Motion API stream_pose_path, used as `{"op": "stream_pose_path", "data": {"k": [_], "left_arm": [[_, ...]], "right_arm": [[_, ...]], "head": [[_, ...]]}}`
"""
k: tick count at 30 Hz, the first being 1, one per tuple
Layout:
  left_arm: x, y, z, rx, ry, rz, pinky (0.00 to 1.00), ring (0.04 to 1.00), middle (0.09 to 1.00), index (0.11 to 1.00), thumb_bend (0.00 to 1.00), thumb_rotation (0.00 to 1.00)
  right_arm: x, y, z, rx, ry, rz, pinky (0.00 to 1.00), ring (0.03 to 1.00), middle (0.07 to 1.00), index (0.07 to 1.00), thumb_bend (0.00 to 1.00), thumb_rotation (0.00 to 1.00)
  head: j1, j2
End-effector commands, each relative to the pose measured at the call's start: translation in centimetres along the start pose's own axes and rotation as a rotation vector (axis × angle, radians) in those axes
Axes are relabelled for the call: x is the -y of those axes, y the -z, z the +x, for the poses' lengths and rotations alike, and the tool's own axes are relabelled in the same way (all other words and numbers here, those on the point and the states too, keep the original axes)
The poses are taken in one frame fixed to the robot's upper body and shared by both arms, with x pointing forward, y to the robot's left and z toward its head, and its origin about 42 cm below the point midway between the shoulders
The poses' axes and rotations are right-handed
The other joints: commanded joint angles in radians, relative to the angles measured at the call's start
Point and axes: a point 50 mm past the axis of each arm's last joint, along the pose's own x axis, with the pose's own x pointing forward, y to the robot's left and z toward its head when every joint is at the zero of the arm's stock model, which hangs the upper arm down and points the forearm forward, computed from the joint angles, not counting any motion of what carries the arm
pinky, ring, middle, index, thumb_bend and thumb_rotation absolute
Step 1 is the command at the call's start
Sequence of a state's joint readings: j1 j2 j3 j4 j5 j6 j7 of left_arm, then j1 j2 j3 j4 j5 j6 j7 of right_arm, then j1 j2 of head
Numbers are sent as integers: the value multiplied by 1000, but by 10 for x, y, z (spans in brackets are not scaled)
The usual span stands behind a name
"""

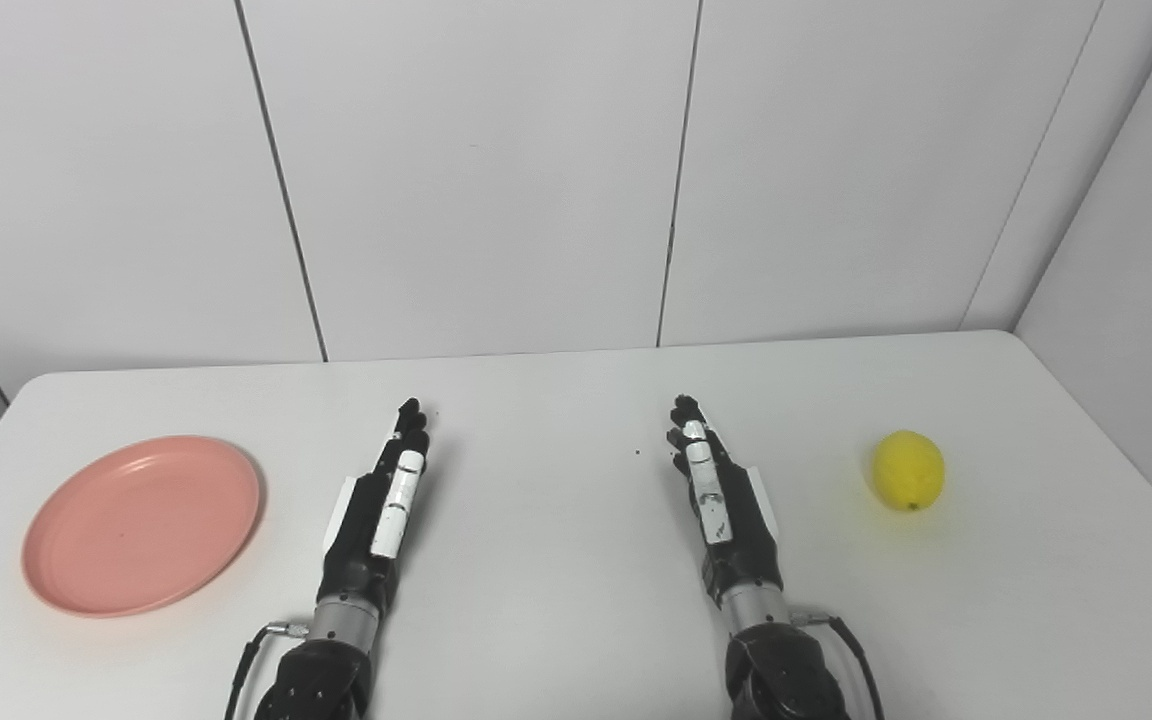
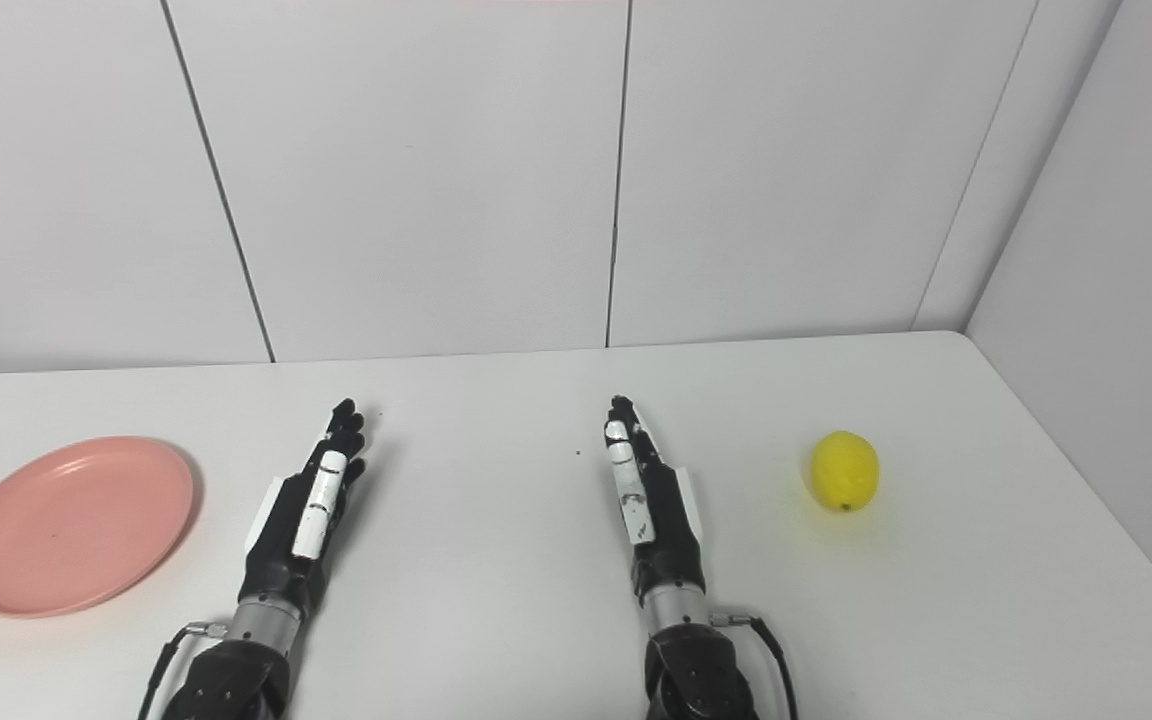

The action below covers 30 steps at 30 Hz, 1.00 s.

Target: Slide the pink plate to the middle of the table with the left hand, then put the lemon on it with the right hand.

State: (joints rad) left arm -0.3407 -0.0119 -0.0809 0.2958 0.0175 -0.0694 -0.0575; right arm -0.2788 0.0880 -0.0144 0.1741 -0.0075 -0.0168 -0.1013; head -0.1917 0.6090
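A pink plate [image 1: 142, 523] lies empty on the white table at the far left. A yellow lemon [image 1: 907, 470] lies on the table at the right. My left hand [image 1: 384, 505] rests near the middle left, to the right of the plate and apart from it, fingers stretched straight, holding nothing. My right hand [image 1: 720, 500] rests near the middle right, to the left of the lemon and apart from it, fingers stretched straight, holding nothing.
The white table [image 1: 556, 560] ends at a white panelled wall behind and a side wall on the right. A small dark speck [image 1: 637, 452] lies between the hands.
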Motion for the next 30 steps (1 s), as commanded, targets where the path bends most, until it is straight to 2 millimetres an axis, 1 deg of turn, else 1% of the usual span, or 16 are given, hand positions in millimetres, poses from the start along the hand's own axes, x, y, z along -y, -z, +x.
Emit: {"op": "stream_pose_path", "data": {"k": [1,7,9,16,30], "left_arm": [[2,-1,1,11,14,-14,1000,1000,1000,1000,564,1000],[2,-1,1,14,2,-24,1000,1000,1000,1000,554,1000],[2,-1,0,14,0,-25,1000,999,1000,997,564,1000],[2,-1,0,10,5,-26,998,996,1000,996,553,1000],[1,-1,0,5,6,-25,1000,1000,1000,1000,545,1000]], "right_arm": [[-6,-19,8,89,-10,9,968,940,941,930,692,1000],[-7,-19,7,83,-23,-7,992,956,956,945,705,1000],[-7,-20,7,84,-25,-10,996,959,960,950,704,1000],[-8,-19,7,83,-19,-3,982,952,953,943,704,1000],[-8,-18,7,85,-19,-1,988,952,951,943,699,1000]], "head": [[2,-1],[2,0],[2,-1],[2,-1],[5,-6]]}}
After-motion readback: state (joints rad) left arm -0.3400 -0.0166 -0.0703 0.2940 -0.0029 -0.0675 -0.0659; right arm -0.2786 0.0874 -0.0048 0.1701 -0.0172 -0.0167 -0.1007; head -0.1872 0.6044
